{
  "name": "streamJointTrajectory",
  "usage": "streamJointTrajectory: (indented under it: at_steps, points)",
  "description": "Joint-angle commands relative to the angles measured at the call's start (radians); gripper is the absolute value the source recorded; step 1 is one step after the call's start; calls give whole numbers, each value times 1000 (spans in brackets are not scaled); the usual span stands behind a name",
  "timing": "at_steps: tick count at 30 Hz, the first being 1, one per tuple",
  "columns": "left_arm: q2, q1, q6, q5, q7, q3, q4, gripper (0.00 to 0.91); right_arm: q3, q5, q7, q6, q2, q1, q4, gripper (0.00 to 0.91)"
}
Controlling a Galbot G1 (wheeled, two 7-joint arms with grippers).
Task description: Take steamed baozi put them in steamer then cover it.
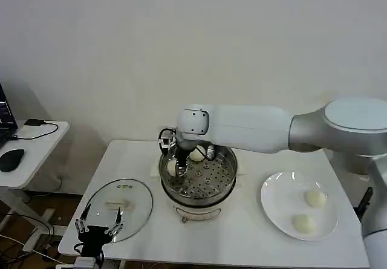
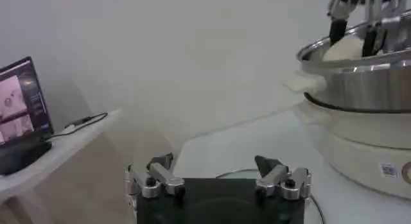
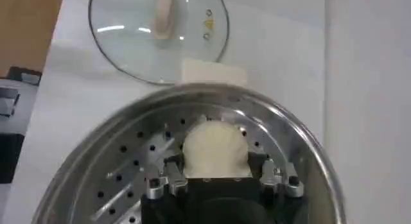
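The steamer (image 1: 202, 183) stands mid-table, its perforated tray (image 3: 128, 174) showing. My right gripper (image 3: 215, 171) is down inside it at the far left side, shut on a baozi (image 3: 215, 148) held above the tray. A second baozi (image 1: 197, 156) lies at the steamer's back. Two more baozi (image 1: 314, 198) (image 1: 303, 222) sit on the white plate (image 1: 278, 205) to the right. The glass cover (image 1: 124, 211) with its cream handle (image 3: 165, 13) lies flat on the table left of the steamer. My left gripper (image 1: 98, 225) hangs open at the cover's near edge.
A side table (image 1: 36, 142) with a mouse and cable stands to the far left, with a laptop screen (image 2: 22, 100) on it. The steamer's cream side handle sticks out toward the cover. The table's front edge runs just below my left gripper.
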Motion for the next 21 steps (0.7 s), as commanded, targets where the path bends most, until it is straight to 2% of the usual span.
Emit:
streamJointTrajectory:
  at_steps: [1,11,12,13,21]
  points:
    - [1,0,0,0,0,1,-1,907,-7,-11,6,-14,35,-19,-37,665]
    - [-1,-5,1,-1,0,4,1,907,-7,-24,11,-14,39,-32,-38,675]
    - [-1,-5,1,-1,0,5,1,907,-7,-26,10,-14,39,-32,-40,846]
    - [-1,-6,1,-1,0,5,1,907,-8,-34,8,-13,39,-31,-41,907]
    - [-3,-3,1,-1,0,6,-4,907,-5,-52,12,-14,5,-12,-20,907]
